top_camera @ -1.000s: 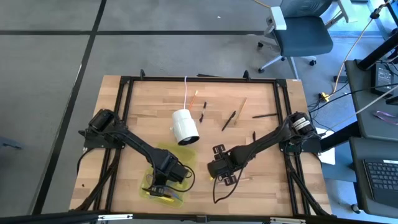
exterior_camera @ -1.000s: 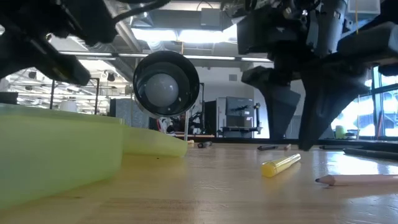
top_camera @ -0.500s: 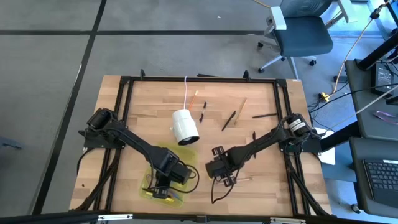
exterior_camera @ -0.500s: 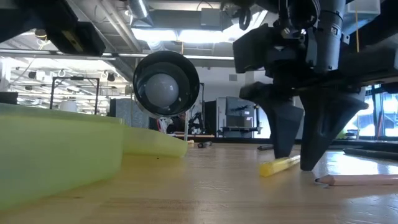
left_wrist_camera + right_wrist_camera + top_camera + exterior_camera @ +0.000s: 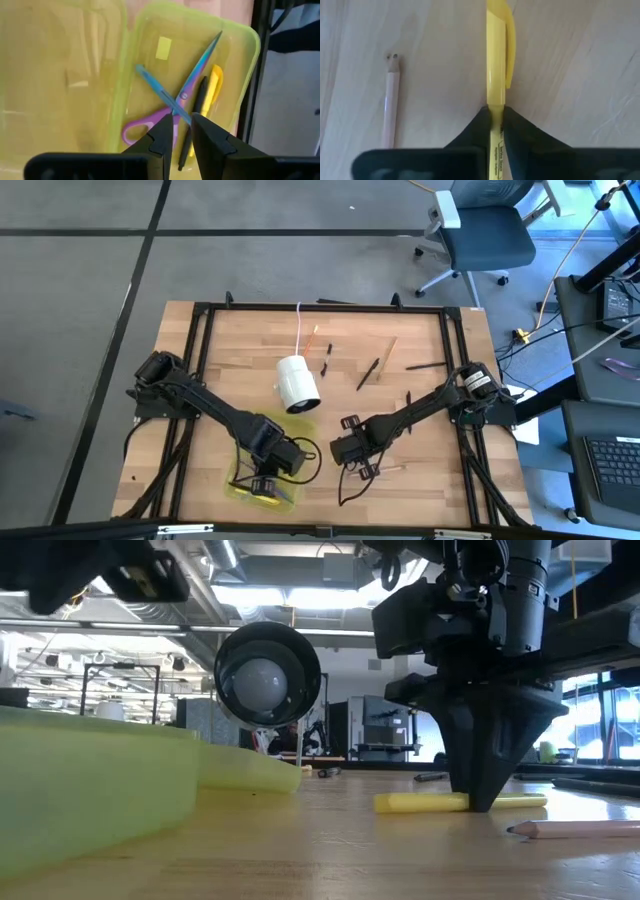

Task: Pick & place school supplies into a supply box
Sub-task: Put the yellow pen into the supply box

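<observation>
Right gripper (image 5: pixel 495 125): down at the tabletop near the table's middle front, fingers pinched on the thin yellow plastic pen with a pocket clip (image 5: pixel 496 60), gripped partway along its barrel.
Pen's long axis: in the low view the yellow pen (image 5: pixel 460 802) lies flat on the pale wooden tabletop (image 5: pixel 330 850), running 9 to 3 o'clock across the gripper's closing line, so the fingers sit crosswise on the barrel; this looks like a sound hold for lifting.
Way to the box: in the high view the flat translucent yellow-green plastic supply box (image 5: pixel 262 486) lies at about 8 o'clock from the right gripper (image 5: pixel 352 452), near; the carry should be short.
Left gripper (image 5: pixel 182 137): over the open supply box, fingers close together with nothing between them; it is the nearer arm to the box but holds nothing.
Box contents: purple-handled scissors (image 5: pixel 172 107), a second yellow pen (image 5: pixel 214 87) and a thin black pen (image 5: pixel 195 117) lie in the tray.
Beside the grasp: a wood-coloured pencil (image 5: pixel 390 102) lies parallel to the gripped pen, apart from it.
Writing: small dark print runs along the gripped pen's barrel between the fingers; I cannot read it.
</observation>
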